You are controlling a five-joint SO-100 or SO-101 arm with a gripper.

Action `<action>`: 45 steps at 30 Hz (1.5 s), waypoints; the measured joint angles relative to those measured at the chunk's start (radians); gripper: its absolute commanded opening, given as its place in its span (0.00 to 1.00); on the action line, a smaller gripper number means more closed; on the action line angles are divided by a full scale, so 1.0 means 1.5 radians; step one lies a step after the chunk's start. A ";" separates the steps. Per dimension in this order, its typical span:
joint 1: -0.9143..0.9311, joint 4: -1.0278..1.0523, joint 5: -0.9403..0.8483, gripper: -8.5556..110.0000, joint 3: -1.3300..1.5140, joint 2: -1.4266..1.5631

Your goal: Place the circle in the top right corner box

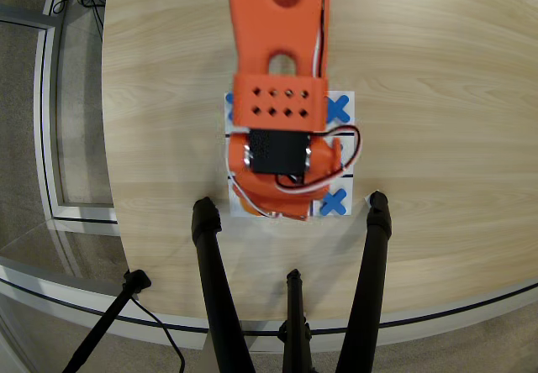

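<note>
Only part of one circle piece can be seen in the overhead view — the orange arm [279,96] covers most of the white board [346,150] on the wooden surface [437,96]. Beside the arm, two blue X pieces show at the board's right column, one at the top [339,108] and one at the bottom [334,202]. The hand is hidden under the arm — whether it is open or closed I cannot tell.

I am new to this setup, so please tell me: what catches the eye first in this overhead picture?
The orange arm dominates the overhead view, reaching down from the top edge and covering most of the white board at the table's centre. Only two blue X pieces show at the board's right side. Black tripod legs rise from the bottom edge.
</note>
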 measured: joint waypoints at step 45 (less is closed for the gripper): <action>0.047 -0.012 -0.001 0.07 -0.304 -0.412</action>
